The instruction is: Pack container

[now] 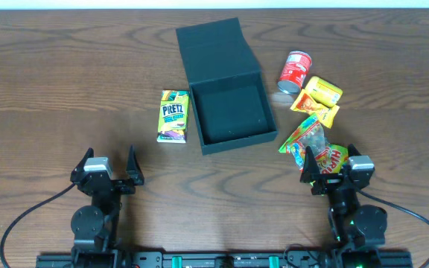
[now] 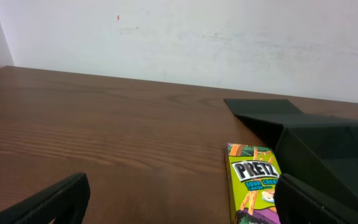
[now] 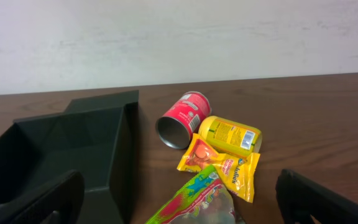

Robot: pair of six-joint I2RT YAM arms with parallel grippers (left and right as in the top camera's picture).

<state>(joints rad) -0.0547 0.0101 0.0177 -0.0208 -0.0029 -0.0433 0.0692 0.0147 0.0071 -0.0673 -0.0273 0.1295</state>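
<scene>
The dark teal-black container (image 1: pixel 232 112) lies open and empty at the table's middle, its flap lid (image 1: pixel 216 48) folded back. It also shows in the left wrist view (image 2: pixel 328 146) and the right wrist view (image 3: pixel 67 149). A yellow-green Pretz box (image 1: pixel 173 116) lies flat to its left, also in the left wrist view (image 2: pixel 253 180). To its right lie a red can (image 1: pixel 296 71), a yellow can (image 1: pixel 324 91), a yellow-orange pack (image 1: pixel 315 106), a gummy bag (image 1: pixel 306 138) and a Haribo pack (image 1: pixel 336 158). My left gripper (image 1: pixel 109 170) and right gripper (image 1: pixel 335 167) are open and empty near the front edge.
The red can (image 3: pixel 180 118), yellow can (image 3: pixel 230 134), yellow-orange pack (image 3: pixel 225 165) and gummy bag (image 3: pixel 197 202) lie just ahead of my right gripper (image 3: pixel 179 214). A white wall stands behind the table. Cables run from both grippers.
</scene>
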